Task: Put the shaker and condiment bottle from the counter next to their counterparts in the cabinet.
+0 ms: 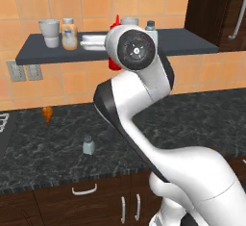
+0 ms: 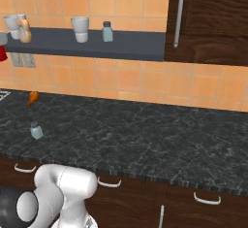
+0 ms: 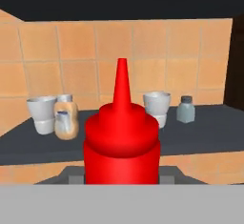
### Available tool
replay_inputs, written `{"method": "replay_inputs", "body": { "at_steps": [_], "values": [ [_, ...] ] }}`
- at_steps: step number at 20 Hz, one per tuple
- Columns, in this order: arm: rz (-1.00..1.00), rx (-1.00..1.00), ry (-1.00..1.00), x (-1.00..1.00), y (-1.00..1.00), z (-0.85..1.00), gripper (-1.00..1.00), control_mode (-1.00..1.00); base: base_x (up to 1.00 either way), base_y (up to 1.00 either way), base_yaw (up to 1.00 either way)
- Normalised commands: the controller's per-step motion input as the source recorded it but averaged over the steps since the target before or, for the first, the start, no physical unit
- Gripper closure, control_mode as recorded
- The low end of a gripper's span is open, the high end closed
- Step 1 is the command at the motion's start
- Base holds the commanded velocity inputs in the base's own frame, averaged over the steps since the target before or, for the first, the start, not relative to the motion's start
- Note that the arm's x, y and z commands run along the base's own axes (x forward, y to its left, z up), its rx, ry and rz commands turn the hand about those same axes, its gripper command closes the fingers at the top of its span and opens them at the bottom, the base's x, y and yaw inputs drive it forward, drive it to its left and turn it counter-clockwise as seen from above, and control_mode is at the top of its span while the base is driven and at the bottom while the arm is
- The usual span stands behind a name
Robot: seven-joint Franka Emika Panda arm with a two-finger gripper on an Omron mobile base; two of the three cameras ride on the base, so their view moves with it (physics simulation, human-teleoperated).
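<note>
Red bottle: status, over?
Tool shut on the red condiment bottle, upright, raised at shelf height. Orange-tinted jar ahead left, not yet beside it. Counter shaker not yet picked up. White cups share the shelf.

Condiment bottle (image 3: pixel 121 142) hidden below by the gripper body in the hand view; gripper fingers visible on both sides of it. In left base view mostly covered by the arm's wrist joint (image 1: pixel 136 50), just red slivers showing (image 1: pixel 114 62). In right base view clipped by the left edge (image 2: pixel 2 53). Shelf cup (image 1: pixel 129 21) largely hidden behind the joint. Small orange item on counter (image 1: pixel 47 114) too small to identify
</note>
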Motion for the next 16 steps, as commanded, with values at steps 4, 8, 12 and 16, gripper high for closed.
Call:
{"method": "replay_inputs", "body": {
  "at_steps": [4, 8, 12, 16],
  "values": [
    [0.31, 0.00, 0.04, 0.42, -0.45, 0.33, 1.00, -1.00, 0.00, 0.00, 0.00],
    [0.20, 0.00, 0.00, 0.27, -0.33, 0.04, 1.00, -1.00, 0.00, 0.00, 0.00],
    [0.28, 0.05, 0.01, 0.46, -0.31, -0.33, 1.00, -1.00, 0.00, 0.00, 0.00],
    [0.10, 0.11, 0.01, 0.35, -0.08, -0.13, 1.00, -1.00, 0.00, 0.00, 0.00]
  ]
}}
